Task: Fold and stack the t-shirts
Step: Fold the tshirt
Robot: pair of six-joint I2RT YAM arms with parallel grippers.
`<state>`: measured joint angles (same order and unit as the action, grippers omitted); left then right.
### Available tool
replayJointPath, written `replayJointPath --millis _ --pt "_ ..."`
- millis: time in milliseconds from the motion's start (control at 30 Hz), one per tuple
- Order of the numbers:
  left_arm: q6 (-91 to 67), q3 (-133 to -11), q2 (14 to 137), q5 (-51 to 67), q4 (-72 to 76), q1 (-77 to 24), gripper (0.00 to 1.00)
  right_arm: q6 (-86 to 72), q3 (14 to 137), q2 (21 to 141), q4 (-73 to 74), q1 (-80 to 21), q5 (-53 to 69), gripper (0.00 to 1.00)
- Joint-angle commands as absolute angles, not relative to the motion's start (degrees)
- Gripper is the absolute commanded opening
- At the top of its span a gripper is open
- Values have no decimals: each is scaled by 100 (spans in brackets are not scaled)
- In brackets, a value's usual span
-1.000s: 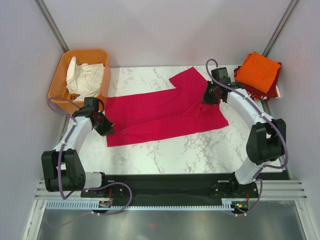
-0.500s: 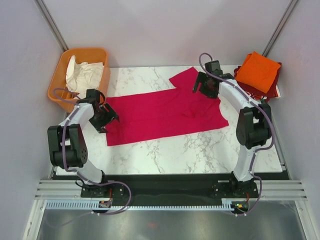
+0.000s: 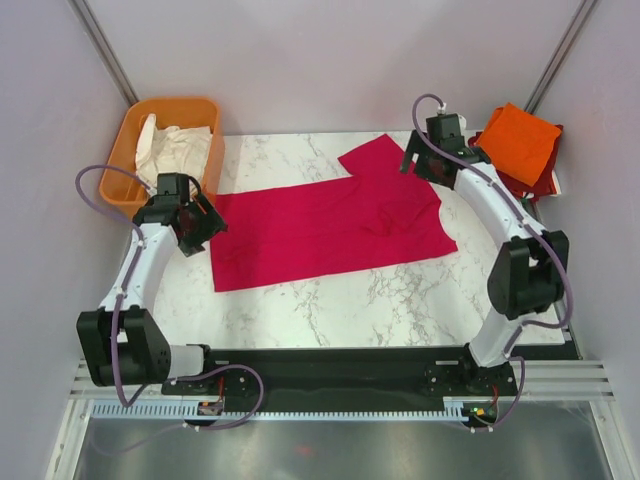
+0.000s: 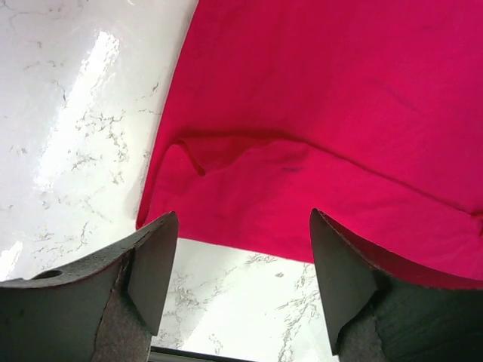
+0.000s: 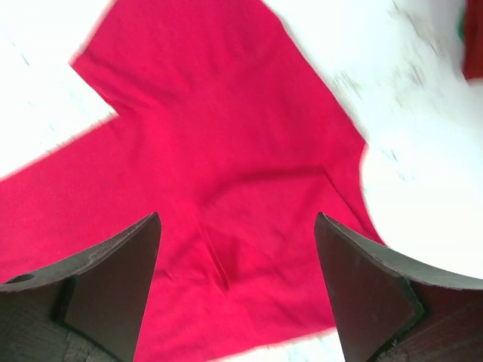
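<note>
A magenta-pink t-shirt (image 3: 320, 225) lies flat across the middle of the marble table, folded lengthwise, with one sleeve pointing to the back. My left gripper (image 3: 203, 226) hovers open over the shirt's left edge; in the left wrist view this gripper (image 4: 243, 215) has the shirt's edge (image 4: 317, 113) and bare marble between its fingers. My right gripper (image 3: 413, 160) hangs open above the sleeve end; in the right wrist view it (image 5: 238, 216) holds nothing, with only the pink fabric (image 5: 226, 136) below. A folded orange t-shirt (image 3: 515, 140) rests on a dark red one (image 3: 540, 180) at the back right.
An orange plastic basket (image 3: 112, 170) with white cloth (image 3: 170, 155) in it stands at the back left, close behind my left arm. Bare marble (image 3: 380, 300) runs in front of the shirt. Grey walls enclose the table.
Both grippers have opened and let go of the pink shirt. The left one has drawn back to the shirt's left edge, the right one up toward the back; the shirt lies flatter.
</note>
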<state>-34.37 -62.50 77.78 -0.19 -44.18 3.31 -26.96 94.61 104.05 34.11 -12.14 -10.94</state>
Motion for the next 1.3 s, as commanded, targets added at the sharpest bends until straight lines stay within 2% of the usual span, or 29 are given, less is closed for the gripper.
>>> replayJointPath --millis 0,133,233,267,333,367,467,567,1000,1067,1133,1167,1267 --pt "-3199 -5889 7323 -378 -4254 115 76 -2689 8484 9661 3147 -1204 -1205 89" --pt "-3015 -5669 7347 -212 -4176 -167 72 -2952 7395 9220 2761 -1213 -529 84" --pt "-2997 -5528 7741 -26 -4105 -290 68 -3032 7050 9316 2558 -1265 -124 76" --pt "-3006 -5528 7830 -26 -4087 -334 68 -3076 6944 9377 2497 -1300 -71 67" --pt "-3058 -5555 8023 -26 -4069 -509 67 -3102 6882 9561 2409 -1397 -9 61" --pt "-3076 -5589 8051 -35 -4069 -553 67 -3120 6882 9632 2382 -1432 70 53" --pt "-3120 -5616 8138 -114 -4061 -659 67 -3181 6908 9922 2277 -1547 351 43" --pt "-3111 -5581 8174 -167 -4052 -677 67 -3234 6961 10151 2154 -1591 404 39" --pt "-3006 -5449 8042 -150 -4052 -703 66 -3314 7602 11127 2004 -1696 633 34" --pt "-2997 -5440 8025 -167 -4052 -703 66 -3313 7751 11188 2004 -1696 633 22" --pt "-2988 -5432 8007 -176 -4052 -712 66 -3331 7927 11232 2004 -1696 633 16" --pt "-2988 -5432 8016 -176 -4060 -712 66 -3322 7989 11259 2013 -1696 650 7" --pt "-2971 -5432 8033 -158 -4052 -703 66 -3322 8270 11416 2039 -1696 720 0"
